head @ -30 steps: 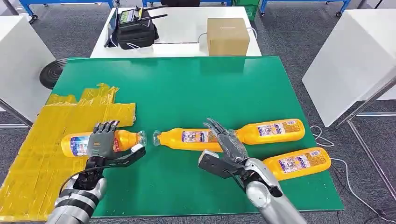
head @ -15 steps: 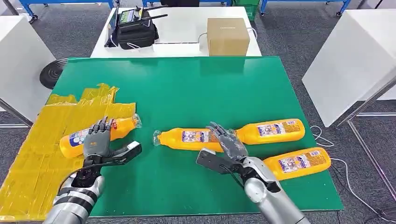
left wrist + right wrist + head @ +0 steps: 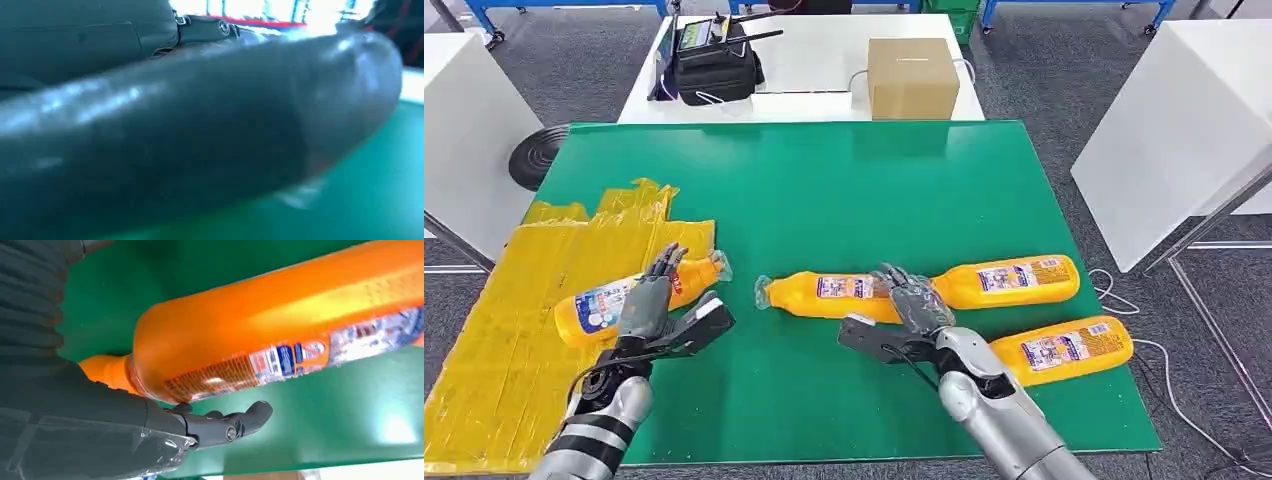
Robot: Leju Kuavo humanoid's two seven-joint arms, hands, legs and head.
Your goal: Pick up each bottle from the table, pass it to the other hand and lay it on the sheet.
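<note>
Both arms reach forward, left hand (image 3: pixel 656 305) and right hand (image 3: pixel 911 310) with fingers spread apart.

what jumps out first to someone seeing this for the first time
Four bright orange bottles lying on a green table: one on the yellow sheet under the left hand, three to the right. The right hand rests over the middle bottle, with two more beyond it.

Blurred dark grey left hand (image 3: pixel 165 135) close up, over green table (image 3: pixel 380 185).
</note>
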